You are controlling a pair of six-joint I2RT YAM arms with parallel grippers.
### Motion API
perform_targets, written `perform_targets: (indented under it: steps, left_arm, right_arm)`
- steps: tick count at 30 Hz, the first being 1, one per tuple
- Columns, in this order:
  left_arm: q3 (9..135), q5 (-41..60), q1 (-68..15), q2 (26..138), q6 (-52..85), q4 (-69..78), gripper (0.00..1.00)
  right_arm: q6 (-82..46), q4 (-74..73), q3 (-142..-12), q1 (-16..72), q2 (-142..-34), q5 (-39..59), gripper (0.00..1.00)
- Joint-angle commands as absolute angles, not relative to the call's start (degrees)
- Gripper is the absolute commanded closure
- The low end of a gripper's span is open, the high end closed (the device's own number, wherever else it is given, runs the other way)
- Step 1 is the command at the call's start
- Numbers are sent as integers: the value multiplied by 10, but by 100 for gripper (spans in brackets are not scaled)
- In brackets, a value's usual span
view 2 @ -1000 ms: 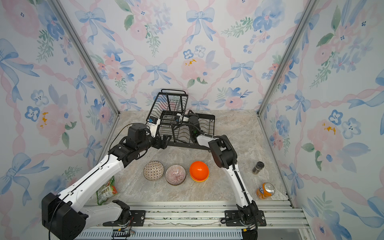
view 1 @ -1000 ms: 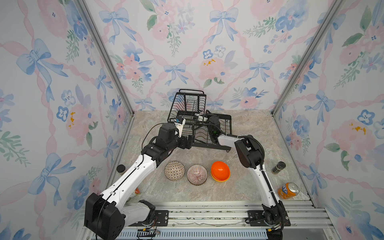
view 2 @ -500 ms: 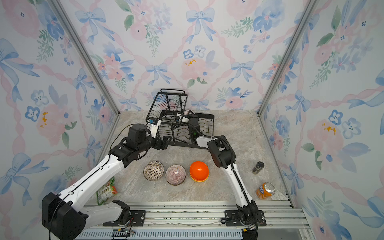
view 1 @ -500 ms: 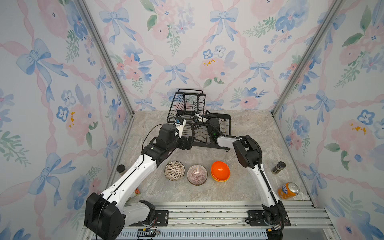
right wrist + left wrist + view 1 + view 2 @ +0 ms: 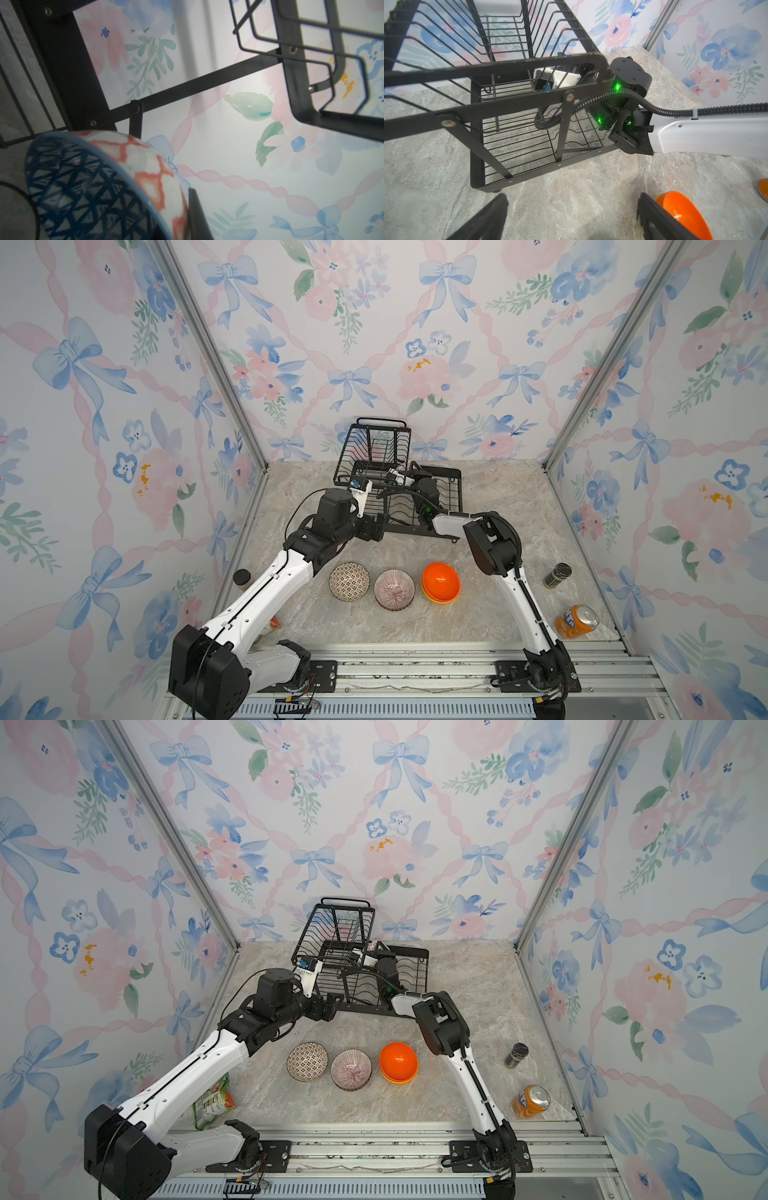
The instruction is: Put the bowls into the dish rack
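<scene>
Barely anything has moved in the last second: arms and rack sit as before. Five bowls in view. Right gripper (image 5: 185,208) is inside the dish rack (image 5: 451,489), under its raised basket, pinched on the rim of the blue triangle bowl (image 5: 87,191). In a row on the table (image 5: 490,614) in front of the rack: one lattice bowl (image 5: 349,581), one pink striped bowl (image 5: 394,590), one orange bowl (image 5: 440,580) nested in one yellow bowl (image 5: 441,600). Left gripper (image 5: 571,220) is spread wide and empty, just off the rack's front corner. Right side: one soda can (image 5: 577,621), one dark jar (image 5: 557,575). Left side: one black cap (image 5: 241,576), one snack packet (image 5: 212,1100). The right arm's cable hose (image 5: 591,101) threads through the rack frame.
</scene>
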State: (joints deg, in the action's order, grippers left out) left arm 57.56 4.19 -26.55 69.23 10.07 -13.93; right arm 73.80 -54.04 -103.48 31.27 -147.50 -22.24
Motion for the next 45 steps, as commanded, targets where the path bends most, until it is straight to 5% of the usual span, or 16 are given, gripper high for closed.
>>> perform_targets:
  steps: [1,45]
  left_arm:
    - [566,52,-261,691,88,-148,2]
    - [572,61,-261,709,82,-147,2]
  right_arm:
    - [718,-555,-1032,330,-1482,-205,100]
    - [617,-351,-1089,316,-1452,-210,98]
